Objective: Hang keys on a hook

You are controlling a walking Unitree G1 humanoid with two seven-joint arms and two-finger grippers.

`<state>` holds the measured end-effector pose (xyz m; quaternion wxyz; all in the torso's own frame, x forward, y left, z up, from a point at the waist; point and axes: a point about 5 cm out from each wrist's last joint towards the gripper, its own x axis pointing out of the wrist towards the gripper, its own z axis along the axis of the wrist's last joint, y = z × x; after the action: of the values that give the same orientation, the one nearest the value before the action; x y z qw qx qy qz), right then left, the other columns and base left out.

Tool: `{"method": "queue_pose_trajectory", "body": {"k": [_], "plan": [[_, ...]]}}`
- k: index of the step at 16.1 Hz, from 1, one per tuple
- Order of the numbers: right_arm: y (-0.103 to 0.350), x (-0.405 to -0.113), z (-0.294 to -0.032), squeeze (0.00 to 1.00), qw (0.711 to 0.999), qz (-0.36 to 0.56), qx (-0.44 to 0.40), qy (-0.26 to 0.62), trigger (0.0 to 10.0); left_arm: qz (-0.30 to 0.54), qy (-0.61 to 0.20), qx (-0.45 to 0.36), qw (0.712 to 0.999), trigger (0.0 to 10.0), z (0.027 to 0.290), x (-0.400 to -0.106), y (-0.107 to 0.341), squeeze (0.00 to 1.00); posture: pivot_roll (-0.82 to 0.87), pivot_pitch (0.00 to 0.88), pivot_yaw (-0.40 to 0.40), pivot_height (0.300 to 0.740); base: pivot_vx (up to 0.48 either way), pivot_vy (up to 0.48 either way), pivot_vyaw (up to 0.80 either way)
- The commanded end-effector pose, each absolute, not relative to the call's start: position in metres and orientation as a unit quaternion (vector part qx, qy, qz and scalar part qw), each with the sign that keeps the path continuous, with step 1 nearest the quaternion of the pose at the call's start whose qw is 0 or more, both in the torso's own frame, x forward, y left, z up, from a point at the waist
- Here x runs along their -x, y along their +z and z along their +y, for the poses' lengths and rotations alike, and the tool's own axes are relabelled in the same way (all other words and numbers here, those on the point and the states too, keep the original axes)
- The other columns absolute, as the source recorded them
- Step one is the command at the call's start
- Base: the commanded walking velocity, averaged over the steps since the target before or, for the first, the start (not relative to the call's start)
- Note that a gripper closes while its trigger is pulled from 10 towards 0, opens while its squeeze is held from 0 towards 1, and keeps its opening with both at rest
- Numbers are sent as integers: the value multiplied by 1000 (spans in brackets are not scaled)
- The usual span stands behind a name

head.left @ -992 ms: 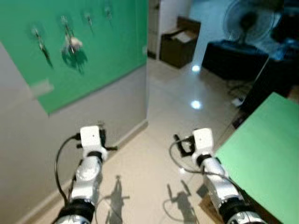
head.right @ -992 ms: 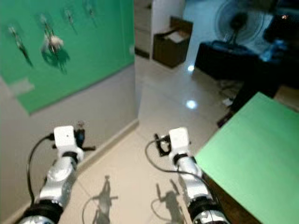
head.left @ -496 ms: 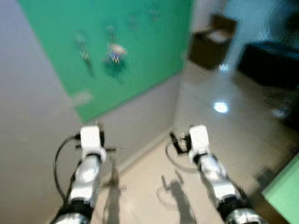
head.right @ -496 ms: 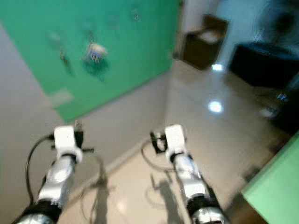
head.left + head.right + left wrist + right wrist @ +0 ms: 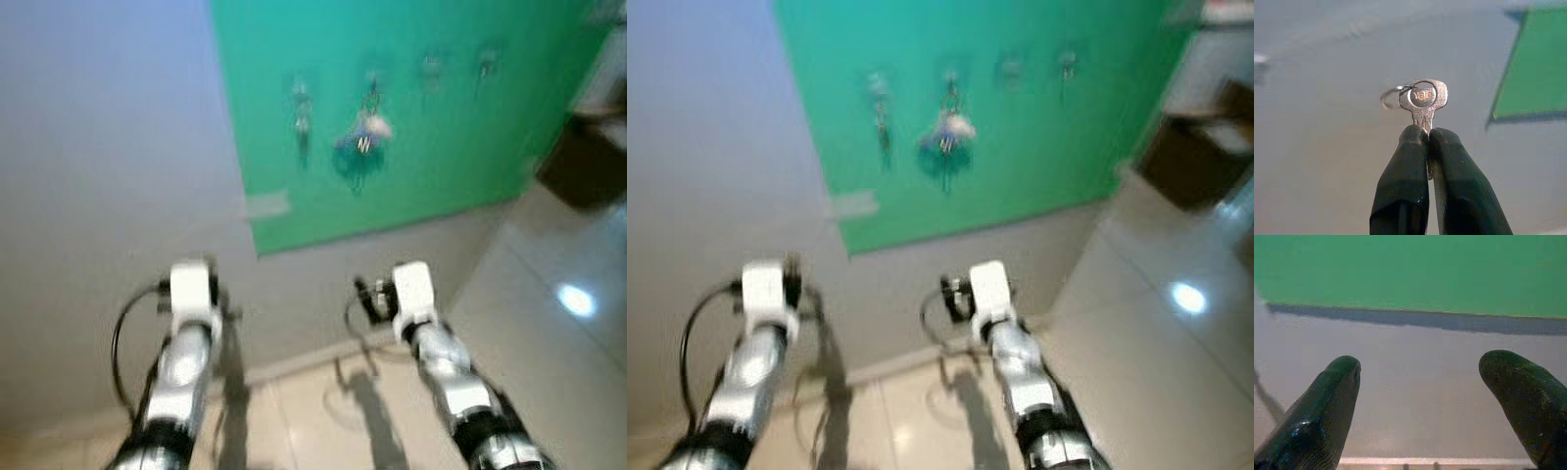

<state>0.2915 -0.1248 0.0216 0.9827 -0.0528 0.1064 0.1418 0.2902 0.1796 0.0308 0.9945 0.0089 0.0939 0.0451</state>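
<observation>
Key held upright before the grey wall.
We see left gripper [image 5: 1426,139] pinching the key [image 5: 1423,100] by its blade, bow outward; right gripper [image 5: 1422,377] spread; hooks [image 5: 372,83] blurred.

Key [image 5: 1423,100] blade hidden between left claw [image 5: 1427,139] fingertips; hooks [image 5: 370,86] blurred.

A grey wall [image 5: 108,147] is standing ahead, and a green panel [image 5: 441,147] is covering its upper part. A pale strip of tape [image 5: 266,205] is sitting at the panel's lower corner, lapping onto the grey. Below, a light skirting board [image 5: 294,360] is running along the foot of the wall where it is meeting the glossy tiled floor [image 5: 568,352]. A bright spot of light [image 5: 576,300] is reflecting off the tiles, and a dark brown box [image 5: 586,162] is standing blurred past the panel's far edge.
</observation>
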Motion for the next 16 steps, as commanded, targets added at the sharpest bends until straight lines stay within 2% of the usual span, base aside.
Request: {"method": "queue_pose_trajectory", "body": {"k": [1,5,16], "plan": [[21,-293,-135,0,983,115,61,129,10000,96,35,-9,995,0,171,-290,30,0,-86,0,27,740,0,-465,0],[23,-295,-131,0,983,111,61,136,10000,89,33,-6,995,0,171,-292,32,0,-85,0,31,740,0,-458,0],[24,-297,-131,0,983,110,56,138,10000,77,41,-15,996,0,172,-296,38,0,-54,0,16,740,0,0,0]]}}
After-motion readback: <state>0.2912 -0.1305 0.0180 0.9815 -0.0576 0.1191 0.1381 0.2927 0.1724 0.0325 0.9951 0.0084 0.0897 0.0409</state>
